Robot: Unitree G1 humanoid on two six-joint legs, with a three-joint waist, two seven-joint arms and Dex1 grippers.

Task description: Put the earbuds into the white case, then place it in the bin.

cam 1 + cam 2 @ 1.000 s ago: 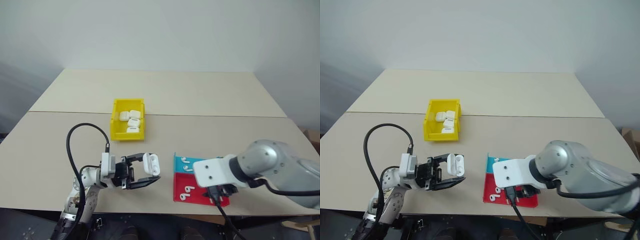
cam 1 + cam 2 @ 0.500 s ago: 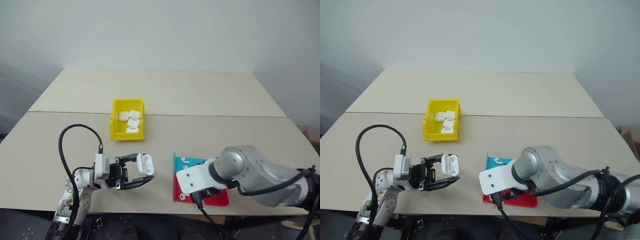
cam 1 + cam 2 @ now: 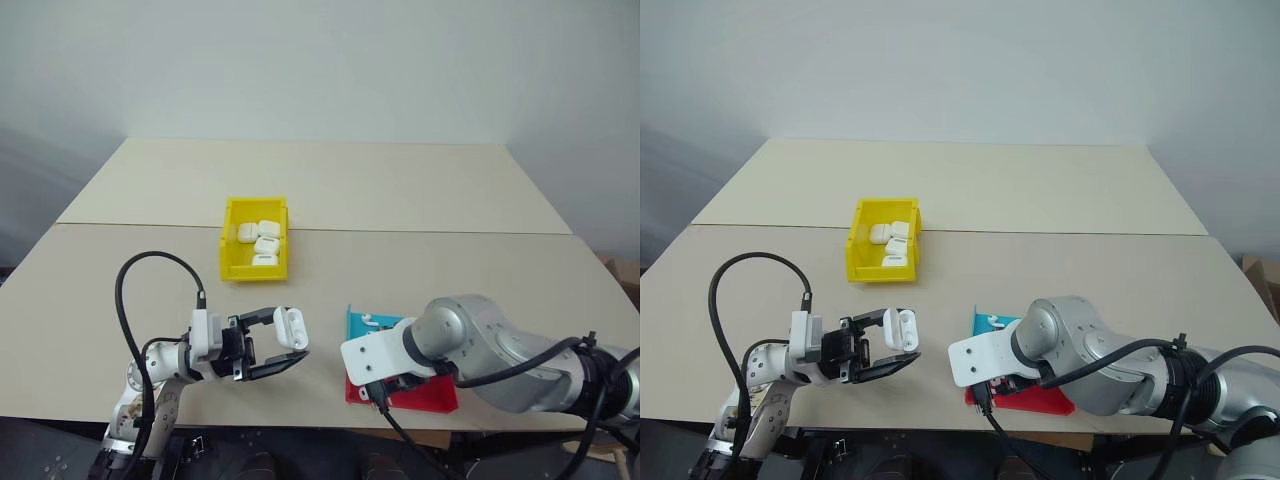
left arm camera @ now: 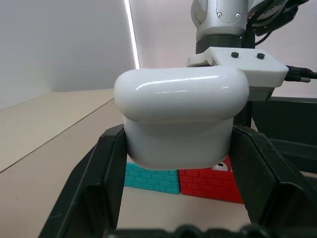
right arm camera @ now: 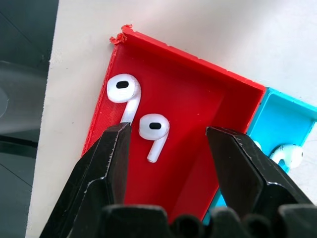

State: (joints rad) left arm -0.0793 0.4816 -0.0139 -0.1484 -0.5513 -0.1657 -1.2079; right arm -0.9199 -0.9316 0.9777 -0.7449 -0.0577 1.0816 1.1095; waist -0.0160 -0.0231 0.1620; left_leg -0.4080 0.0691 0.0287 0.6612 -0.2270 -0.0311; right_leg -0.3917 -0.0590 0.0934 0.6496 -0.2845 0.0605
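Note:
My left gripper (image 3: pixel 293 338) is shut on the white case (image 3: pixel 292 327), holding it just above the table's front left part. The case (image 4: pixel 181 116) sits upright between the two black fingers (image 4: pixel 101 173), and two dark spots show on its upper face. My right gripper (image 5: pixel 168 131) points down, open, over the red tray (image 5: pixel 198 124). Two earbuds lie in that tray: one (image 5: pixel 154 128) between the fingertips, the other (image 5: pixel 123 89) by the left finger. The yellow bin (image 3: pixel 228 250) stands farther back, with four white cases (image 3: pixel 265 243) inside.
A blue tray (image 3: pixel 362 322) adjoins the red tray (image 3: pixel 432 395) on its far side and holds more earbuds (image 5: pixel 290 153). The red tray lies close to the table's front edge (image 3: pixel 300 418). A black cable (image 3: pixel 130 290) loops above my left arm.
My right wrist has swung left and down over the red tray, covering its earbuds in the head views. The left gripper keeps its hold on the case and has hardly shifted.

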